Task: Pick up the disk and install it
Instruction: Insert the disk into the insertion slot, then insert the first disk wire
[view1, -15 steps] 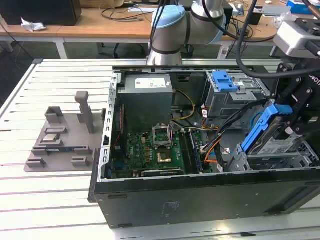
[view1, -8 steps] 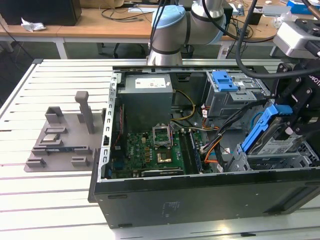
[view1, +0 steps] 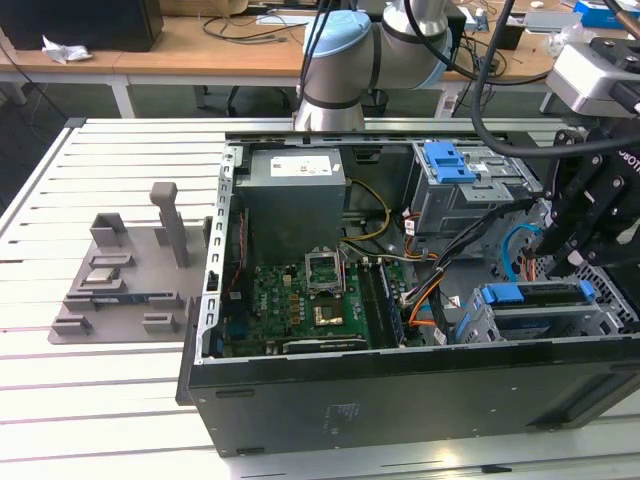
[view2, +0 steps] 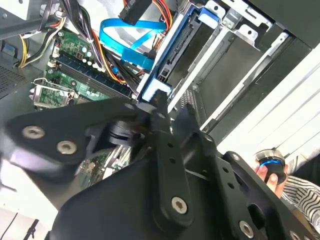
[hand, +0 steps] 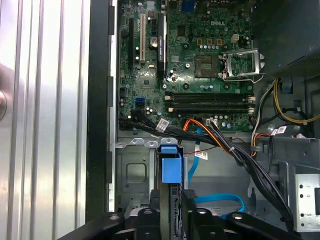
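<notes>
The disk (view1: 540, 293), in its blue carrier, stands on edge in the grey drive cage (view1: 480, 325) at the front corner of the open computer case, on the exterior view's right. My gripper (view1: 573, 262) hangs just over it. In the first wrist view the blue carrier tab of the disk (hand: 170, 165) points toward the motherboard, and its dark edge runs back between the fingers of my gripper (hand: 171, 212), which are closing on it. The second wrist view shows the disk (view2: 156, 70) edge-on in the cage slot, with the gripper (view2: 155, 111) at its near corner.
A blue-handled drive bay (view1: 450, 160) and the grey power supply (view1: 295, 190) sit at the back of the case. Black, orange and blue cables (hand: 220, 140) run beside the cage. A grey fixture plate (view1: 120, 280) lies on the table. A hand (view2: 270, 172) holds a small device.
</notes>
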